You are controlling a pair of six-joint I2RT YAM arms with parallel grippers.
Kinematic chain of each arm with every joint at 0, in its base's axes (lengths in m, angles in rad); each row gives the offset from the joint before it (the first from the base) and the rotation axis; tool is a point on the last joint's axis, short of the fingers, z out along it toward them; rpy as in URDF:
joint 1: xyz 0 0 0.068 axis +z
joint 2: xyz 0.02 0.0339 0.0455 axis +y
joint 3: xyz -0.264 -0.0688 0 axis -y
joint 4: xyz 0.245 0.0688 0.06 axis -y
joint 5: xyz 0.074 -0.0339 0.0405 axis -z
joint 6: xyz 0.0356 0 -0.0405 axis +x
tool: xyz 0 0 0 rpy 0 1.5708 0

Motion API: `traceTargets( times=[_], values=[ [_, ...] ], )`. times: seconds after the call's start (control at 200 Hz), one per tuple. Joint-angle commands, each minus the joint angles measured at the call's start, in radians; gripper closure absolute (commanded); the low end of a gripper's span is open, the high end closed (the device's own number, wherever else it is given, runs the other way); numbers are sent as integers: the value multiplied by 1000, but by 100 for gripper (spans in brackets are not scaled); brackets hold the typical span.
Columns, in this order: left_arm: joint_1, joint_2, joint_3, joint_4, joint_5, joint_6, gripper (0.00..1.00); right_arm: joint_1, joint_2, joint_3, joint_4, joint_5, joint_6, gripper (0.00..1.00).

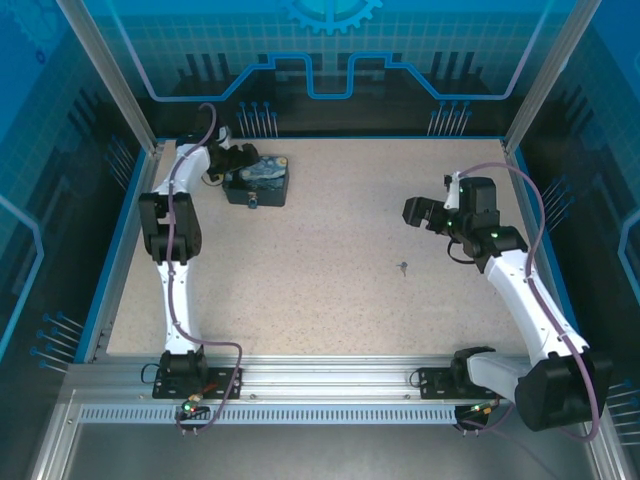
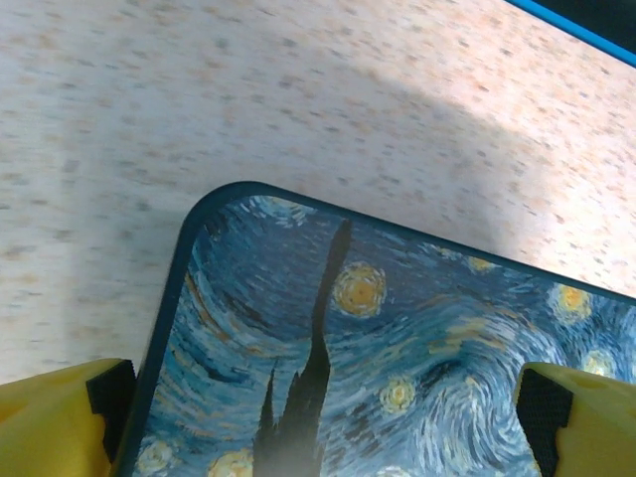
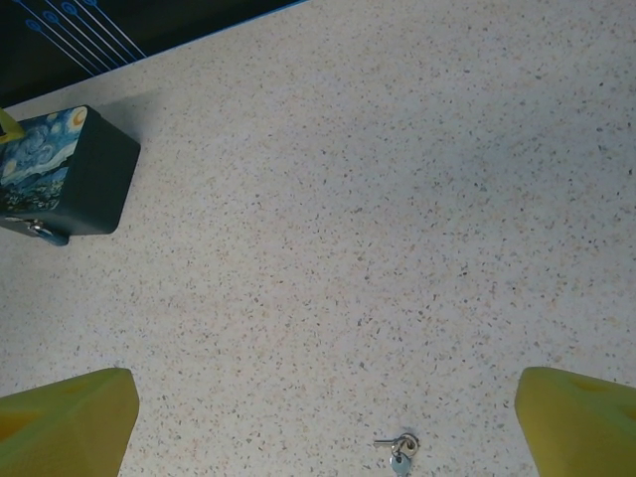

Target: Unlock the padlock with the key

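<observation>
The key [image 3: 400,452] lies ahead of my right gripper [image 3: 326,407], between its 2 wide-spread fingers; I'd centre over it, descend straight, then pinch gently.

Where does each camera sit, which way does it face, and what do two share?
Top: fixed above and behind the arms, looking down at the table; both arms show, left claw over the tin, right claw beyond the key.
Left wrist: on the left arm, looking down at the tin's lid; its yellow fingers at the bottom corners.
Right wrist: on the right arm, looking across the table; its fingers low, key between them, tin with padlock far left.
Shared: top and right wrist both show key and tin.
</observation>
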Motion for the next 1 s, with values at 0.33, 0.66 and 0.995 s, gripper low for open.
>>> traceTargets(
  times=[0.33,0.66,0.995],
  values=[
    [-270,-213,-271,185,209,-74,1,-8,141,35,73,-102,96,1],
    [-326,-439,-708,577,109,-387,1,-30,510,278,108,-268,204,5],
    [-307,-337,-556,506,98,-432,1,-12,926,571,153,-445,392,23]
  ],
)
